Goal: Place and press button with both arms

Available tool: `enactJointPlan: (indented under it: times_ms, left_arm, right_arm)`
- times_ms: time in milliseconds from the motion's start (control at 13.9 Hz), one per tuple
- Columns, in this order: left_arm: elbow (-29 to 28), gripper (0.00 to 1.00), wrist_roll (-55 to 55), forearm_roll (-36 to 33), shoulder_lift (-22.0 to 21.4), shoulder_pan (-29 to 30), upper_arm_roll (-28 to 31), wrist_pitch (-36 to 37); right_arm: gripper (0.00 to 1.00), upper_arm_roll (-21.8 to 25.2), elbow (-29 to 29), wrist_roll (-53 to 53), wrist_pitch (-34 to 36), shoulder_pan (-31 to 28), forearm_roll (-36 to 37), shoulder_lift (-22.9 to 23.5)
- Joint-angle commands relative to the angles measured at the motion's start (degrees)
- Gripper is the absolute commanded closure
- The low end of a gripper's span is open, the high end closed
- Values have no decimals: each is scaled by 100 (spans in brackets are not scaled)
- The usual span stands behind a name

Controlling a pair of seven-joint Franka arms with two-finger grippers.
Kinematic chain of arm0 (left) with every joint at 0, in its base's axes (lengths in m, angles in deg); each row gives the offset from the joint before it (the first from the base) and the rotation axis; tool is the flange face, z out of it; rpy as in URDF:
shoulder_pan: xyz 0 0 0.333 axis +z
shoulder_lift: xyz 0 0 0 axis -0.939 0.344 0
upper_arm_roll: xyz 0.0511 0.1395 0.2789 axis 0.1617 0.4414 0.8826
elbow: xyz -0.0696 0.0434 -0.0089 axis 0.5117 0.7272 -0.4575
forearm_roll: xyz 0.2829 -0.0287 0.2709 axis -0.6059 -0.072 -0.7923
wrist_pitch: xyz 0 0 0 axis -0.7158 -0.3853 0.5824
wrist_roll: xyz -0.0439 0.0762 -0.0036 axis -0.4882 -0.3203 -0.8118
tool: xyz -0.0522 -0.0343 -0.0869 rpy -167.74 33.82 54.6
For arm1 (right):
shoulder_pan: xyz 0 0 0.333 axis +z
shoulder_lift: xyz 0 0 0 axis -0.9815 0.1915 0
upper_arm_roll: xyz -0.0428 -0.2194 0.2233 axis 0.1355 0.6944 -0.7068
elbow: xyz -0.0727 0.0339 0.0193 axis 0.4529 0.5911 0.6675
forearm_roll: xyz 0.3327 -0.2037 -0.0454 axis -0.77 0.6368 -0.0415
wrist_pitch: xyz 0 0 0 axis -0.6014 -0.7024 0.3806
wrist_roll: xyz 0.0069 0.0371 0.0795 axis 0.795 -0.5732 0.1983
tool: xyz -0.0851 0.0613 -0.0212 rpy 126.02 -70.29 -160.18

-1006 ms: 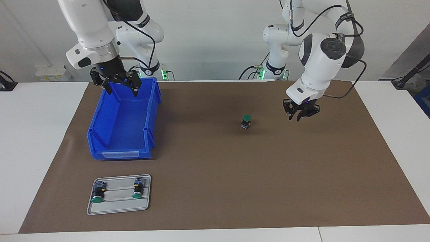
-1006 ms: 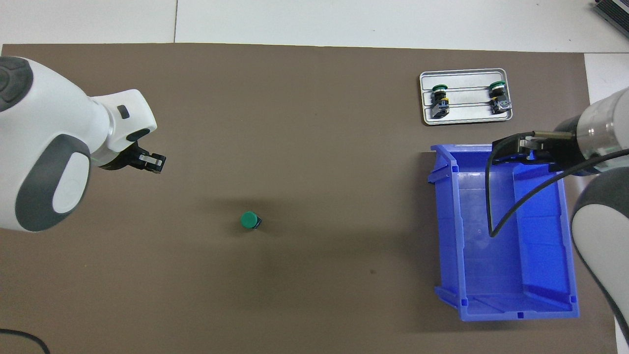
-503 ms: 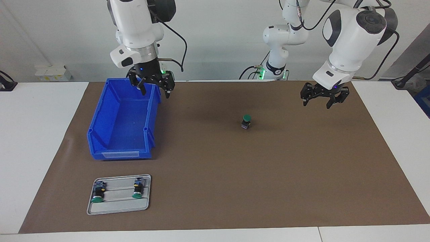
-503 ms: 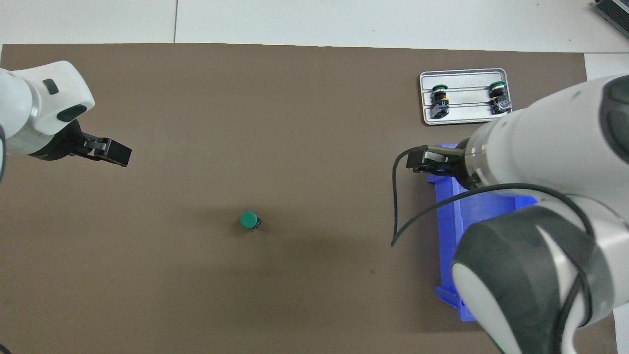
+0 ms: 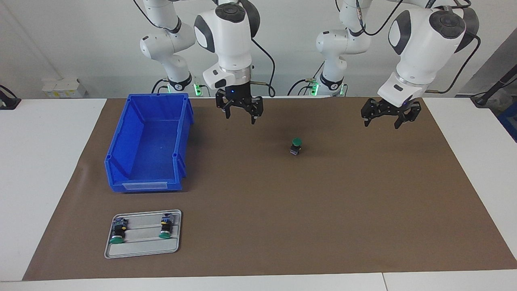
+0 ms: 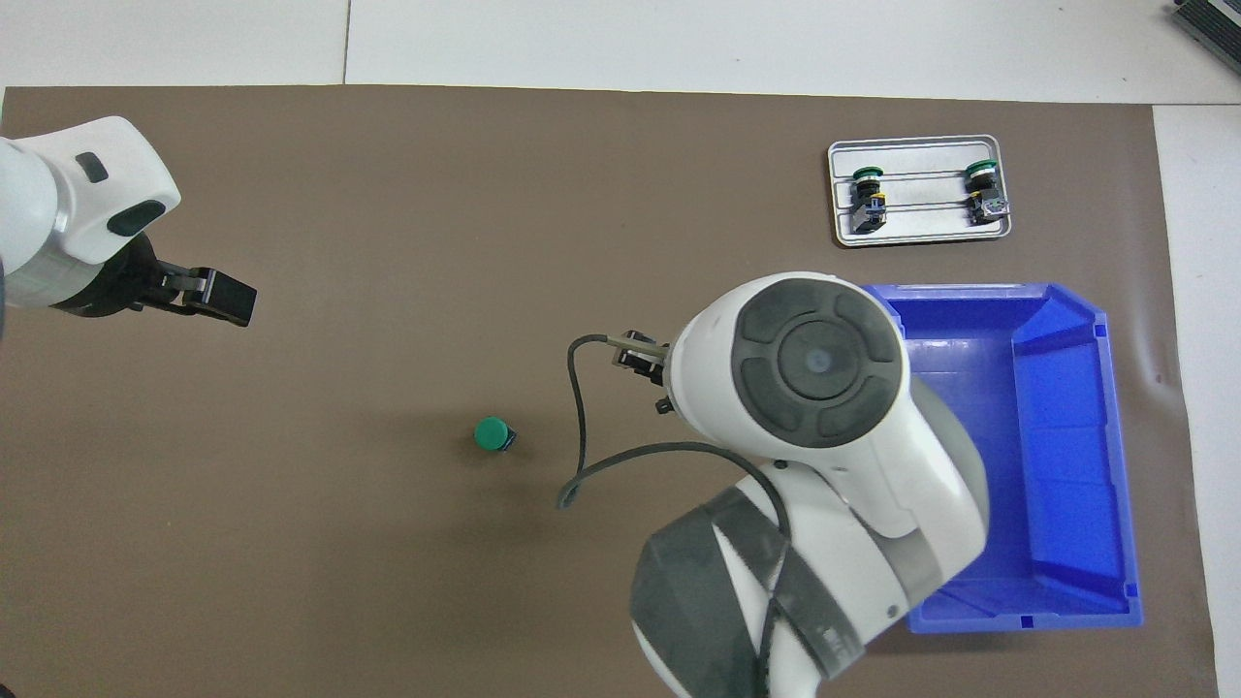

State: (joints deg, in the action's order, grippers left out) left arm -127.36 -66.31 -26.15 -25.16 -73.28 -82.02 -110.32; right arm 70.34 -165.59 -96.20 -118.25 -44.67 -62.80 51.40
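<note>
One button (image 5: pixel 296 146) with a round green cap stands upright on the brown mat, mid-table; it also shows in the overhead view (image 6: pixel 493 434). My right gripper (image 5: pixel 240 118) hangs open and empty above the mat, between the blue bin and the button. In the overhead view it is mostly hidden under its own arm (image 6: pixel 637 359). My left gripper (image 5: pixel 381 123) hangs open and empty above the mat, toward the left arm's end of the table from the button; it also shows in the overhead view (image 6: pixel 225 299). Neither gripper touches the button.
An empty blue bin (image 5: pixel 118 129) (image 6: pixel 970 289) sits on the mat toward the right arm's end. A grey tray (image 5: pixel 141 247) (image 6: pixel 921 229), farther from the robots than the bin, holds two more green buttons lying on their sides.
My right gripper has swung from over the bin's near end to over the mat, closer to the button. My left gripper rose and drew away from the button, then held still.
</note>
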Motion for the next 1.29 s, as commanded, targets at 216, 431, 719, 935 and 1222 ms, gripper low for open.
enactJointPlan:
  times_ms: [216,431,719,935,1222]
  left_arm:
    - [-323,0,-259,83,-208,138,-38,-210]
    - [-315,0,-241,83,-217,156,-47,-184]
    - [-306,0,-241,83,-217,209,-47,-192]
    - [-315,0,-241,83,-217,209,-47,-192]
    - [-315,0,-241,83,-217,209,-47,-192]
  right_arm:
    - [8,14,763,-1389,-345,692,156,1083]
    - [11,14,1196,-2067,-371,807,183,1559]
    - [12,23,1678,-2269,-344,1334,541,2419]
    - [12,14,2214,-2419,-371,1378,596,2947]
    - [14,14,2154,-2428,-721,1493,587,3036]
